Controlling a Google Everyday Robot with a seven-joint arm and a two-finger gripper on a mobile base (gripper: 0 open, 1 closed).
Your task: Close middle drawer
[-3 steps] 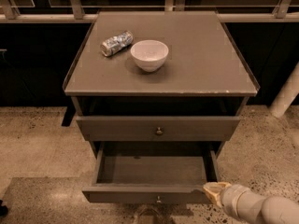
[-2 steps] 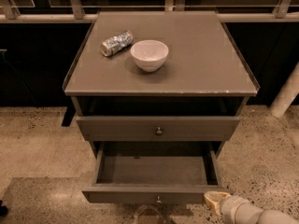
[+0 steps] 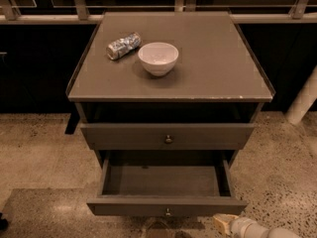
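Observation:
The middle drawer (image 3: 166, 205) of the grey-brown cabinet is pulled far out. Its inside shows empty, and a small round knob (image 3: 168, 212) sits on its slim front panel. My gripper (image 3: 224, 222) is at the bottom edge of the view. It is just below and in front of the drawer's right front corner, and only its cream tip and pale wrist show. It does not touch the drawer front.
The drawer above (image 3: 167, 136) stands nearly shut, with its own knob (image 3: 168, 139). On the cabinet top (image 3: 213, 68) stand a white bowl (image 3: 158, 58) and a crumpled can (image 3: 123, 45). A dark railing runs behind. A white post (image 3: 303, 100) stands at right on the speckled floor.
My gripper has drawn back and down from the drawer's right front corner toward the bottom edge. The drawer has not moved.

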